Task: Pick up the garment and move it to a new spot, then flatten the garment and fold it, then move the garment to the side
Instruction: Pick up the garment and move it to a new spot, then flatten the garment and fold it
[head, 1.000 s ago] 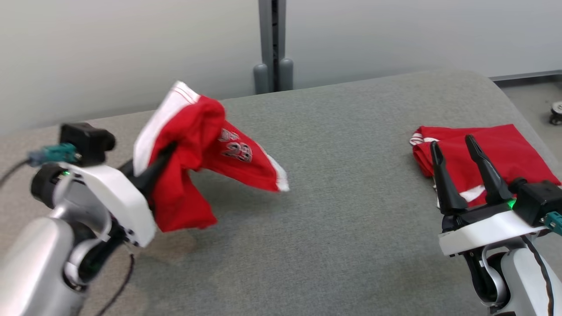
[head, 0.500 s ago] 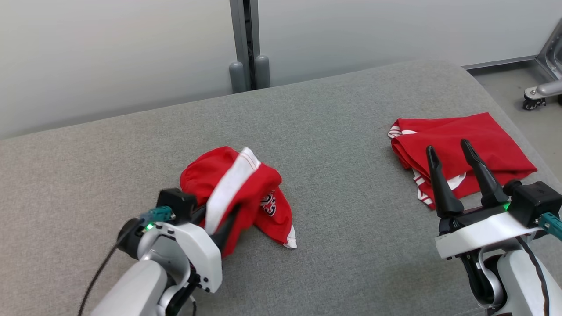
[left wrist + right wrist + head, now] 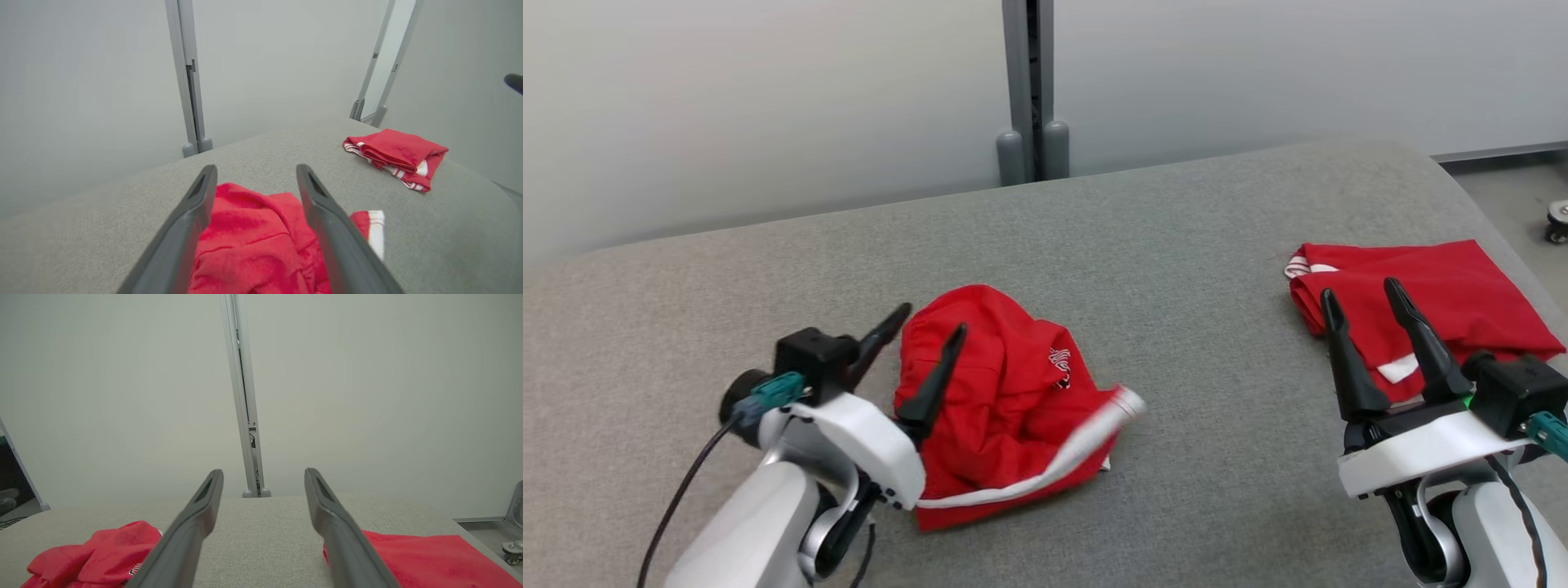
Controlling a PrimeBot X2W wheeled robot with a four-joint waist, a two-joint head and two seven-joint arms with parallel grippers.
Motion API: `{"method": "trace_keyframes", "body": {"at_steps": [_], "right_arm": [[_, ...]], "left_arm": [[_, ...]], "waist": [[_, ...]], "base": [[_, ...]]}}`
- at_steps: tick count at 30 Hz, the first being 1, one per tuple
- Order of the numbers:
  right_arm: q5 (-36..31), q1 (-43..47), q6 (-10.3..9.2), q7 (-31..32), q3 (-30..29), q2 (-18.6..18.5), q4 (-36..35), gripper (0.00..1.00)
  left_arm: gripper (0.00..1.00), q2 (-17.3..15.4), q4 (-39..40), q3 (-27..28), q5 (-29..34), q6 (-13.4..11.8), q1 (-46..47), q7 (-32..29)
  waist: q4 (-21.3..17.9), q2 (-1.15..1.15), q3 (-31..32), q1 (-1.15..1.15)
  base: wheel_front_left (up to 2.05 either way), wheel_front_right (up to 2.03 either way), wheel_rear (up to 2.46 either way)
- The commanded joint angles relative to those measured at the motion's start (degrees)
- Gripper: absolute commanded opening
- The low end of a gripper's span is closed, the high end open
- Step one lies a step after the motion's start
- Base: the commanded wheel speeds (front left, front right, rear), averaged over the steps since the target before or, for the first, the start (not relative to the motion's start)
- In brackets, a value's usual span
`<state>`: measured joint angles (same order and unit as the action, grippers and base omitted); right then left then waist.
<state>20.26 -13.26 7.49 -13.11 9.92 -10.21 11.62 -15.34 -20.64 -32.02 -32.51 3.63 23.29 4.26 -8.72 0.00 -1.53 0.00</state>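
The garment (image 3: 1013,408) is a red piece with white trim and a printed logo, lying in a crumpled heap on the grey table (image 3: 1176,245). My left gripper (image 3: 934,318) stands open over the heap's left edge, with cloth showing beneath the gap between its fingers (image 3: 192,228). The left wrist view looks across the table, with the same red heap (image 3: 253,245) at the bottom. My right gripper (image 3: 1360,288) is open at the right, holding nothing. In the right wrist view the right gripper (image 3: 263,471) points at the back wall, with the heap (image 3: 94,555) at lower left.
A second red garment (image 3: 1445,278), folded, lies near the table's right edge, just beyond my right fingers, and also appears as a folded pile (image 3: 396,151) in the left wrist view. A grey post (image 3: 1031,90) stands behind the table. A caster wheel (image 3: 1558,220) sits on the floor at right.
My left gripper carried the garment down from the air at the left, then opened and let it go. The cloth now lies on the table. The head camera shifted; the right arm held still.
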Motion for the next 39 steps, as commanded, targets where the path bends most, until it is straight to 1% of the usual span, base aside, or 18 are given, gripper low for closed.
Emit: {"method": "trace_keyframes", "body": {"at_steps": [1,4,7,8,9,12,14,15,17,20,23,24,30,35,39], "right_arm": [[-0.28,0.79,0.01,0.09,-0.31,-0.27,-0.31,1.00],[-0.30,1.31,0.01,0.17,-0.75,-0.49,-0.50,1.00],[-0.44,2.48,0.01,0.30,-1.04,-0.40,-0.77,1.00],[-0.27,3.10,0.01,0.27,-1.22,-0.48,-0.82,1.00],[-0.27,3.53,0.01,0.29,-1.25,-0.39,-0.93,1.00],[-0.23,4.83,0.01,0.20,-1.40,-0.14,-0.91,1.00],[0.02,5.63,0.01,-0.04,-1.76,0.03,-0.91,1.00],[0.13,6.44,0.01,-0.24,-2.33,0.29,-0.98,1.00],[-0.05,6.96,0.01,-0.35,-2.65,0.45,-1.02,1.00],[-0.09,7.64,0.01,-0.54,-3.17,0.73,-1.14,1.00],[-0.05,8.48,0.01,-0.54,-3.34,1.02,-1.08,1.00],[-0.05,8.48,0.01,-0.54,-3.34,1.02,-1.08,1.00],[-0.12,7.96,0.01,0.09,-2.71,1.13,-1.32,1.00],[0.08,7.56,0.01,0.74,-1.92,0.98,-0.99,1.00],[0.41,6.51,0.01,2.10,0.01,0.07,-0.50,1.00]], "left_arm": [[1.00,-0.91,1.11,0.74,-0.30,-0.90,-1.44,0.58],[1.00,-2.89,5.07,2.44,0.25,-3.41,-3.74,2.08],[1.00,-4.07,8.48,4.17,-0.33,-6.00,-7.37,3.28],[1.00,-4.98,10.78,5.72,-0.65,-7.90,-9.61,4.48],[1.00,-5.22,11.90,6.63,-0.88,-8.80,-10.81,5.43],[1.00,-5.49,14.79,9.35,-0.47,-11.96,-15.07,8.35],[1.00,-5.07,16.72,10.97,-0.35,-13.72,-17.74,9.57],[1.00,-4.78,18.13,12.57,-0.07,-15.08,-20.21,10.37],[1.00,-3.95,19.53,13.97,0.19,-15.98,-22.84,10.70],[1.00,-2.84,21.09,16.06,0.91,-16.62,-25.59,10.93],[1.00,-1.38,22.29,18.29,2.14,-16.40,-27.69,10.94],[1.00,-1.38,22.29,18.29,2.14,-16.40,-27.69,10.94],[1.00,0.72,22.66,20.12,4.36,-14.40,-28.84,10.89],[1.00,1.75,22.02,20.71,5.61,-13.33,-28.40,10.90],[1.00,2.45,21.71,21.10,6.13,-12.79,-28.38,10.90]], "waist": [[0.61,0.00,0.39,0.00],[1.37,0.00,0.78,0.00],[2.08,0.00,1.15,0.00],[2.53,0.00,1.29,0.00],[2.73,0.00,1.36,0.00],[3.15,0.00,1.59,0.00],[3.48,0.00,1.74,0.00],[3.69,0.00,1.86,0.00],[3.77,0.00,2.01,0.00],[4.02,0.00,2.21,0.00],[4.34,0.00,2.33,0.00],[4.34,0.00,2.33,0.00],[4.65,0.00,2.08,0.00],[4.95,0.00,2.16,0.00],[5.19,0.00,2.06,0.00]], "base": [[0.00,0.00,0.00],[0.00,0.00,0.00],[0.00,0.00,0.00],[0.00,0.00,0.00],[0.00,0.00,0.00],[0.00,0.00,0.00],[0.00,0.00,0.00],[0.00,0.00,0.00],[0.00,0.00,0.00],[0.00,0.00,0.00],[0.00,0.00,0.00],[0.00,0.00,0.00],[0.00,0.00,0.00],[0.00,0.00,0.00],[0.00,0.00,0.00]]}}
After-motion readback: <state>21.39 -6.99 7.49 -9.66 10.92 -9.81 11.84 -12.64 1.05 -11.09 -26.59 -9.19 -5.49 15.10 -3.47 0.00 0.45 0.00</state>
